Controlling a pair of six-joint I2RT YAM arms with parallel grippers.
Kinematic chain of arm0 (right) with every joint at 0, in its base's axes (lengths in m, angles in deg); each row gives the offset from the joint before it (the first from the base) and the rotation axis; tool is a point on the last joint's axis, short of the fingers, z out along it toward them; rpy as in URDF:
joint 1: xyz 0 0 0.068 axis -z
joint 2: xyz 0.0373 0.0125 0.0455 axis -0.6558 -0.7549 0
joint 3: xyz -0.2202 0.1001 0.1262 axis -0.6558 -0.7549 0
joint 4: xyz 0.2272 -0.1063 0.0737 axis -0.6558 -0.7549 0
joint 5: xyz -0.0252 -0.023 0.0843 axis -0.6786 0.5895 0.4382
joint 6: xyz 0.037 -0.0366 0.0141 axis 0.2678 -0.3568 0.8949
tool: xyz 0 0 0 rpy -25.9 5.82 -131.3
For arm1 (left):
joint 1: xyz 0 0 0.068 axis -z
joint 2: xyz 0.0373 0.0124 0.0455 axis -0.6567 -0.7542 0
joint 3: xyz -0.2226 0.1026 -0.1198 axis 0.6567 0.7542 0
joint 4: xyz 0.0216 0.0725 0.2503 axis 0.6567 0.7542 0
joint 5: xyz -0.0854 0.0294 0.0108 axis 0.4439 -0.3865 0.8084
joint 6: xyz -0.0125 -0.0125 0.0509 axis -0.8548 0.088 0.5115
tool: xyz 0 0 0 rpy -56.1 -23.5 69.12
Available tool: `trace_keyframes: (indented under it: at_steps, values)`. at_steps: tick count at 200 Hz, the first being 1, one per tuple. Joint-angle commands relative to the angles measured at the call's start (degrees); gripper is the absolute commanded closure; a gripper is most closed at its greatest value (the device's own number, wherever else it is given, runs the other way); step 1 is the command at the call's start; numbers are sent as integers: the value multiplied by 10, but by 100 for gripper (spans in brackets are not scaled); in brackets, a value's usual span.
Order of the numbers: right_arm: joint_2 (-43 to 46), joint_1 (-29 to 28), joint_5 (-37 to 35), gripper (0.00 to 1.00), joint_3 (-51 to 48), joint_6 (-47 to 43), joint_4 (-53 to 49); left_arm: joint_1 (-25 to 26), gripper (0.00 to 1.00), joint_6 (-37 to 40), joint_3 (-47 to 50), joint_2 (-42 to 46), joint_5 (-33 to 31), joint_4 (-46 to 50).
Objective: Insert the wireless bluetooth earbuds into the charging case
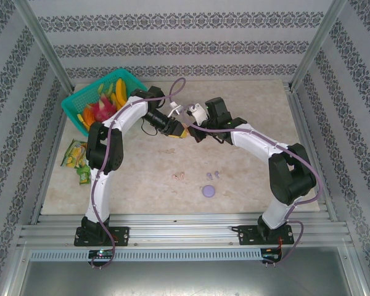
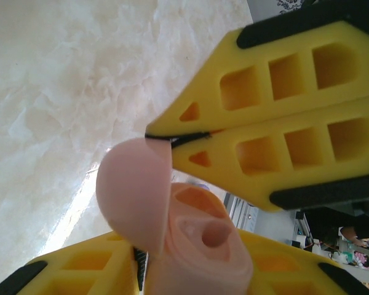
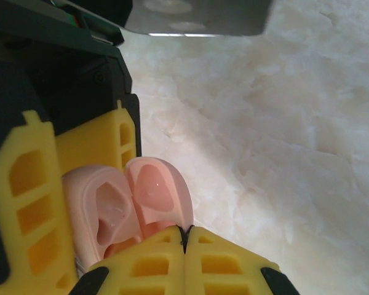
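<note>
A pale pink charging case (image 2: 203, 246) stands open above the table, and my left gripper (image 2: 197, 273) is shut on its body. Its hinged lid (image 2: 132, 190) stands up, with empty sockets showing inside. My right gripper (image 3: 186, 236) is shut, its joined tips resting on the lid's rim (image 3: 157, 190). Both grippers meet in the middle of the table, left (image 1: 176, 130) and right (image 1: 192, 127). The pink earbuds (image 1: 179, 176) and the lilac earbuds (image 1: 213, 176) lie loose on the table nearer the arm bases.
A lilac round case (image 1: 208, 191) lies just in front of the lilac buds. A teal basket (image 1: 74, 102) of toy fruit stands at the back left. Snack packets (image 1: 74, 154) lie by the left edge. Metal rails frame the table.
</note>
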Motion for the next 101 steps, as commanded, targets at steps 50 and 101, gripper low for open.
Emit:
trace_keyframes:
  at_steps: [50, 101]
  values:
    - [1, 11, 21, 100, -12, 10, 21, 3, 61, -10, -16, -7, 7, -15]
    - [0, 11, 26, 100, -11, 10, 20, 3, 58, -19, -20, -8, 7, -24]
